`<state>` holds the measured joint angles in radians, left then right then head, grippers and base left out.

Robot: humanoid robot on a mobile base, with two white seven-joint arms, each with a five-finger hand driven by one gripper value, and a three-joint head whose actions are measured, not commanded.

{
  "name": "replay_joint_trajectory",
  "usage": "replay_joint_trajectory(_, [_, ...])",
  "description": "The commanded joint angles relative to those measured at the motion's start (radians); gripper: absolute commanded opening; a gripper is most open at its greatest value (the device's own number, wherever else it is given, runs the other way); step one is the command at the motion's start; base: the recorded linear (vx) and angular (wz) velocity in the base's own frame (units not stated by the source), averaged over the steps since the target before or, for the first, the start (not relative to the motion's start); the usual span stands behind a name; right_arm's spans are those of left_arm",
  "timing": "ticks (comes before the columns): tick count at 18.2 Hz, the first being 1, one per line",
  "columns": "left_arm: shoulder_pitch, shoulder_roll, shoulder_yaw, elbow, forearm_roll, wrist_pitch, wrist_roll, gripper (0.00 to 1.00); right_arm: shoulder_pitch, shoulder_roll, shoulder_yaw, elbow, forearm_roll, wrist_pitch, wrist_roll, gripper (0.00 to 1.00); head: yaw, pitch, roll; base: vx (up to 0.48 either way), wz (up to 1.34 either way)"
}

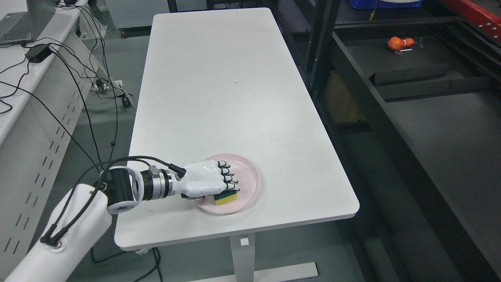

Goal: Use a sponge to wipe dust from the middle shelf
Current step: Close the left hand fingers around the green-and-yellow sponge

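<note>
The sponge (226, 198), yellow with a dark green face, was seen lying on the pink plate (250, 176) at the near edge of the white table (219, 78). The left hand (211, 181) was laid over it from the left, its fingers (231, 181) curled down across the sponge's top; whether a firm grip was made could not be told. The sponge's long axis ran roughly left to right, in line with the forearm. The dark shelf unit (411, 70) stood well apart to the right, so a long carry rightward was judged necessary. The right hand was not seen.
</note>
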<state>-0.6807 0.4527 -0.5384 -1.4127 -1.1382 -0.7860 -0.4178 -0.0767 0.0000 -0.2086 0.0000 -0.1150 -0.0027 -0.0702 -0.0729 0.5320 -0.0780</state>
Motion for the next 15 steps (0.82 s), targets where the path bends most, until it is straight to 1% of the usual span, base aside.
replay_joint_trajectory(1, [-0.026, -0.022, -0.022, 0.034, 0.009, 0.001, -0.038, 0.64, 0.0, -0.017, 0.0, -0.017, 0.0, 0.073, -0.002, 1.0, 0.0, 0.0, 0.0, 0.0, 0.0])
replay_joint_trajectory(3, [-0.028, -0.034, -0.014, 0.034, 0.026, 0.001, -0.039, 0.52, 0.0, -0.017, 0.0, -0.017, 0.0, 0.073, -0.002, 1.0, 0.0, 0.0, 0.0, 0.0, 0.0])
replay_joint_trajectory(7, [-0.025, -0.031, 0.04, 0.034, 0.066, 0.001, -0.051, 0.28, 0.0, -0.017, 0.0, -0.017, 0.0, 0.073, -0.002, 1.0, 0.0, 0.0, 0.0, 0.0, 0.0])
replay_joint_trajectory(8, [-0.02, -0.028, 0.054, 0.037, 0.09, 0.001, -0.064, 0.2, 0.0, -0.017, 0.0, -0.017, 0.0, 0.073, -0.002, 1.0, 0.0, 0.0, 0.0, 0.0, 0.0])
replay_joint_trajectory(9, [-0.02, -0.026, 0.067, 0.04, 0.131, 0.001, -0.071, 0.1, 0.0, -0.017, 0.0, -0.017, 0.0, 0.073, -0.002, 1.0, 0.0, 0.0, 0.0, 0.0, 0.0])
replay_joint_trajectory(10, [-0.02, -0.026, 0.083, 0.04, 0.165, 0.001, -0.079, 0.04, 0.0, -0.017, 0.0, -0.017, 0.0, 0.073, -0.003, 1.0, 0.0, 0.0, 0.0, 0.0, 0.0])
replay_joint_trajectory(11, [-0.02, -0.028, 0.098, 0.038, 0.184, 0.001, -0.081, 0.01, 0.0, -0.017, 0.0, -0.017, 0.0, 0.073, -0.002, 1.0, 0.0, 0.0, 0.0, 0.0, 0.0])
replay_joint_trajectory(13, [-0.02, -0.028, 0.138, 0.035, 0.216, 0.001, -0.081, 0.0, 0.0, -0.017, 0.0, -0.017, 0.0, 0.073, -0.002, 1.0, 0.0, 0.0, 0.0, 0.0, 0.0])
replay_joint_trajectory(15, [-0.022, -0.026, 0.181, 0.025, 0.306, 0.001, -0.081, 0.0, 0.0, -0.017, 0.0, -0.017, 0.0, 0.073, -0.002, 1.0, 0.0, 0.0, 0.0, 0.0, 0.0])
